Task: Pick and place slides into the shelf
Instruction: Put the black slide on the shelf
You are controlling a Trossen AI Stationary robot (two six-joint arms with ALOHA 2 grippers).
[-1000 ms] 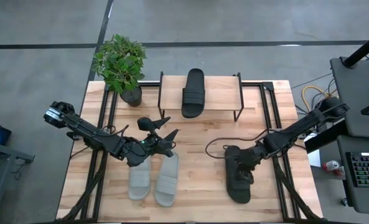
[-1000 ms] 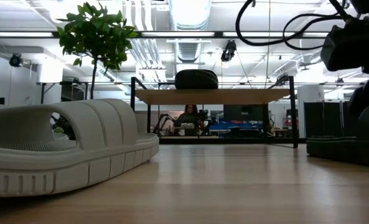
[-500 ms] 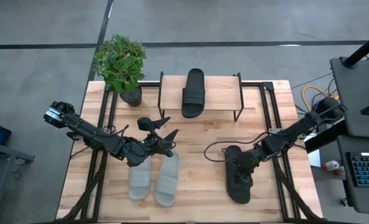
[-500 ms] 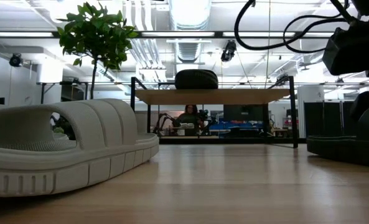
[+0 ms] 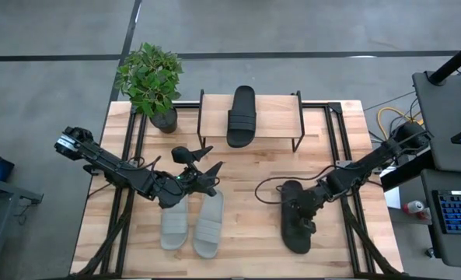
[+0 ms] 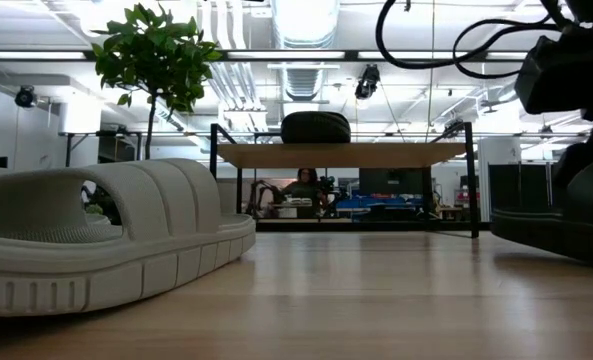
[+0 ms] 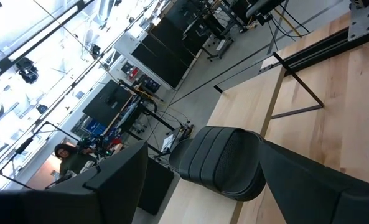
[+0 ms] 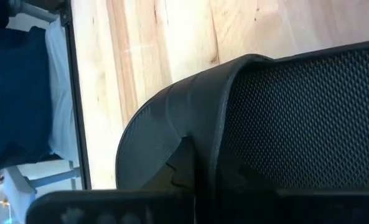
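Right gripper (image 5: 302, 211) is clamped on the black slide (image 5: 295, 225) at four o'clock on the table, while its mate (image 5: 242, 115) already sits on the shelf (image 5: 281, 113) at twelve. Left gripper (image 5: 201, 173) hovers with fingers spread over the grey pair (image 5: 193, 224) at seven. Danger from here, I'd say: the pinch looks to be on the edge only, so the slide could swing, slip free, or clip the shelf frame.
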